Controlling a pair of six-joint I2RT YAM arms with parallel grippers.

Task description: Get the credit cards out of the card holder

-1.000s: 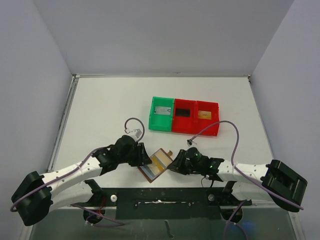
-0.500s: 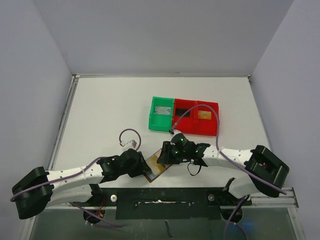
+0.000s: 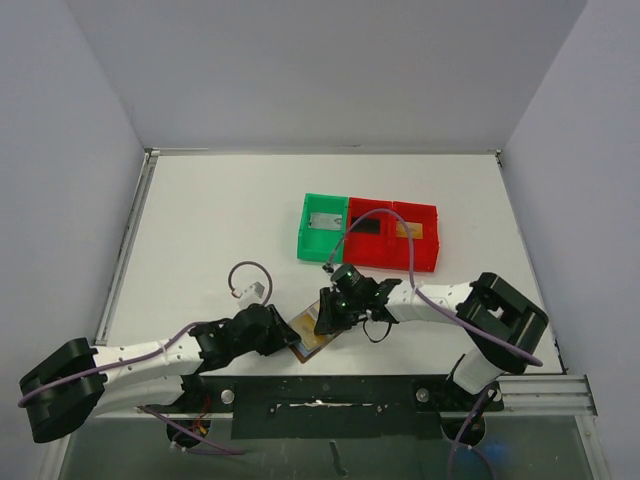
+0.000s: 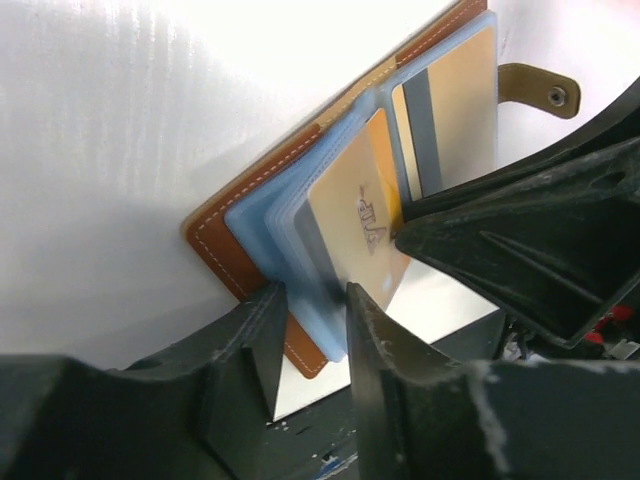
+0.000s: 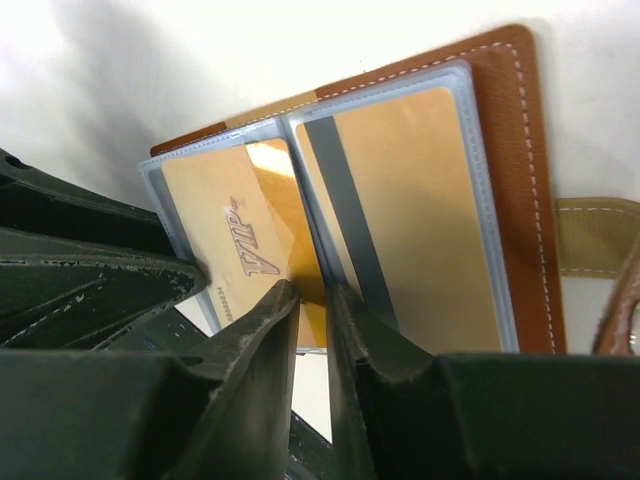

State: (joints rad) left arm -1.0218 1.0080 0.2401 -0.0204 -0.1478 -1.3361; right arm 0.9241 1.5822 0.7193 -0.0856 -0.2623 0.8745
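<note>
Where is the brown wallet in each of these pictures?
Top external: the card holder lies open, low in the centre.
Left wrist: it fills the middle, with its brown edge at the lower left.
Right wrist: it fills the upper middle, with its brown edge on the right.
Shared landmark: the gold VIP card, which shows as an orange patch from above.

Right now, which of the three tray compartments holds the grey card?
The green compartment, at the left end; the two red ones hold a black card and a gold card.
</note>
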